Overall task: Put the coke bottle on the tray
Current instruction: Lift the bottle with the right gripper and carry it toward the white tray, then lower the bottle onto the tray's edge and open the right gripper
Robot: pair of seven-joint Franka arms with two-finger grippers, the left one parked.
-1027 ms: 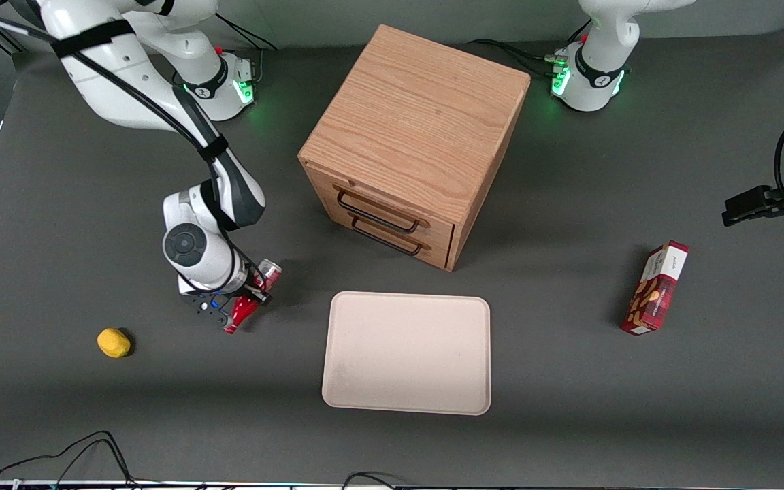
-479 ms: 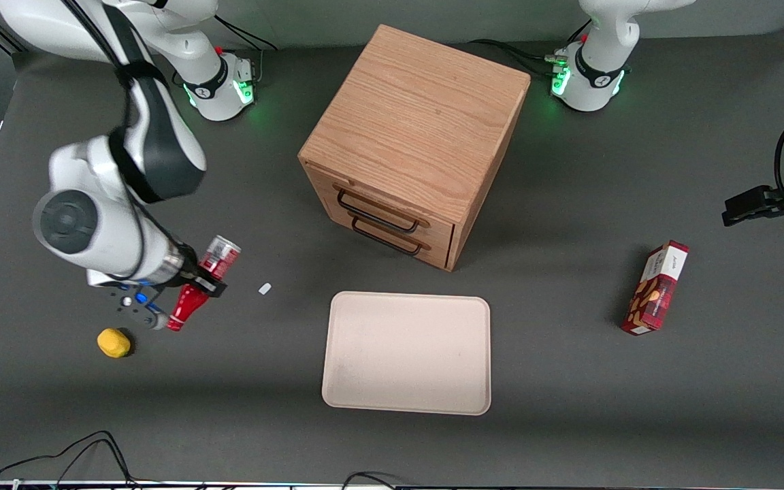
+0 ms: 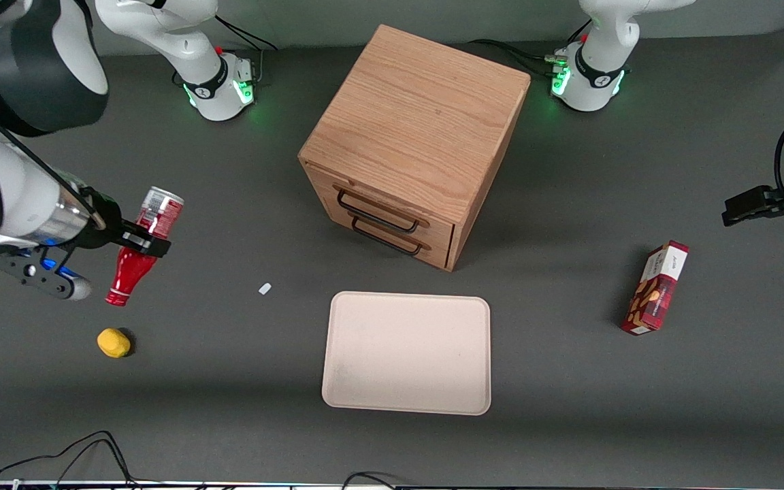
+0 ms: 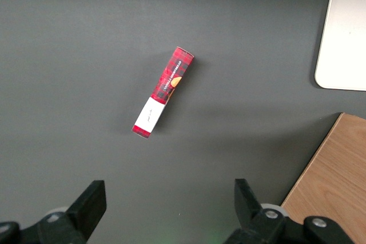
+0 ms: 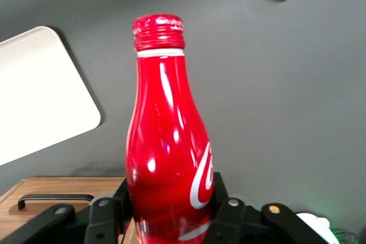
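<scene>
My right gripper (image 3: 139, 245) is shut on the coke bottle (image 3: 140, 245), a slim red bottle held high above the table toward the working arm's end. The bottle lies tilted in the grip, red cap pointing toward the front camera, silvery base end away from it. In the right wrist view the coke bottle (image 5: 167, 141) fills the middle, with the black fingers (image 5: 226, 210) pressed against both sides of its body and my gripper (image 5: 170, 212) around it. The beige-pink tray (image 3: 407, 352) lies flat on the table in front of the wooden drawer box, well apart from the bottle; a corner of the tray (image 5: 40, 95) shows in the wrist view.
The wooden two-drawer box (image 3: 412, 136) stands at the table's middle. A yellow lemon-like object (image 3: 113, 342) lies nearer the front camera than my gripper. A small white scrap (image 3: 265, 288) rests on the table between bottle and tray. A red snack box (image 3: 656, 287) lies toward the parked arm's end.
My gripper has risen with the bottle and swung farther toward the working arm's end of the table. A small white scrap shows where the bottle had lain.
</scene>
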